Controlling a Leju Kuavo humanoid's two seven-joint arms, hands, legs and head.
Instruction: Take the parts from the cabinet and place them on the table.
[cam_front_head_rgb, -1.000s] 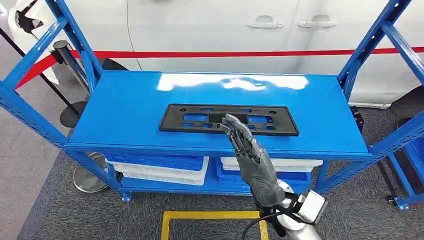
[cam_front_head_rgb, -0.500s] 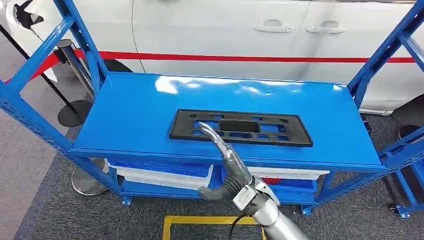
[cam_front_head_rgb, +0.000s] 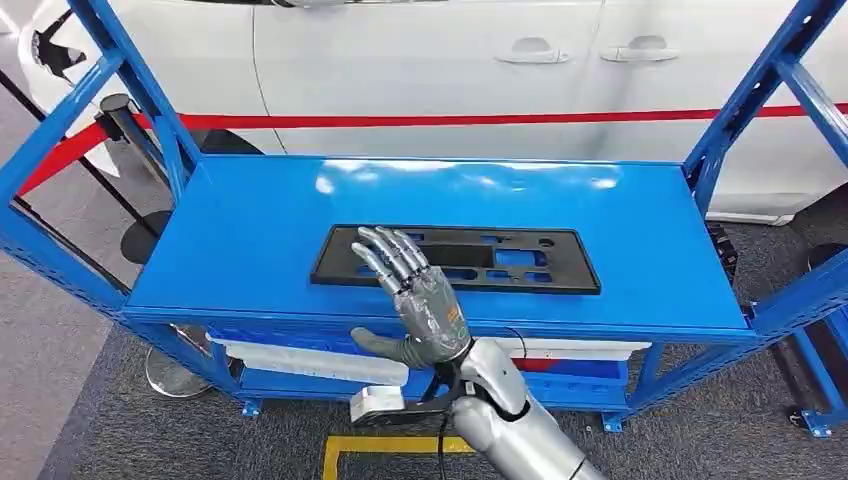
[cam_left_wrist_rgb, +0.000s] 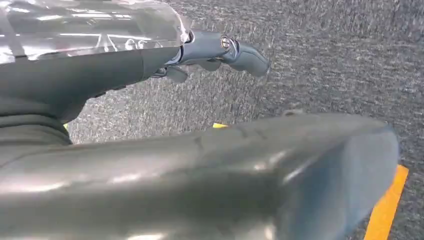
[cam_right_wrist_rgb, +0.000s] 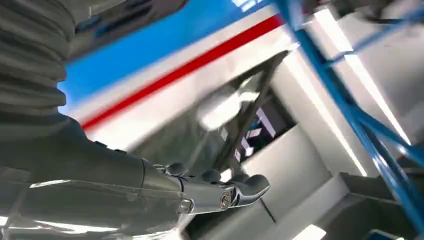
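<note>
The right wrist view was blurred and tilted, so beyond the blue rack (cam_front_head_rgb: 140, 290) posts, a red belt and pale panels little could be made out there, though the right hand's (cam_front_head_rgb: 415, 300) grey fingers (cam_right_wrist_rgb: 245, 187) showed clearly. The left hand (cam_left_wrist_rgb: 220, 50) hung over grey carpet (cam_left_wrist_rgb: 325, 60) beside a yellow floor line (cam_left_wrist_rgb: 385, 210); its fingers looked loosely extended with nothing in them, though a bulky grey cover hid most of the hand. In the head view the flat black plastic part (cam_front_head_rgb: 470, 260), a long rectangular frame with cut-out windows and small holes, lay flat on the glossy blue top shelf (cam_front_head_rgb: 250, 220), near its front edge. The right hand was in front of the shelf edge, palm facing away, fingers spread and empty, thumb out to the side; its fingertips overlapped the part's left end, but I could not tell whether they touched it. White and blue bins (cam_front_head_rgb: 310, 345) sat on the lower shelf, partly cut off by the top one. A white car (cam_front_head_rgb: 420, 70) stood behind a red barrier belt.
</note>
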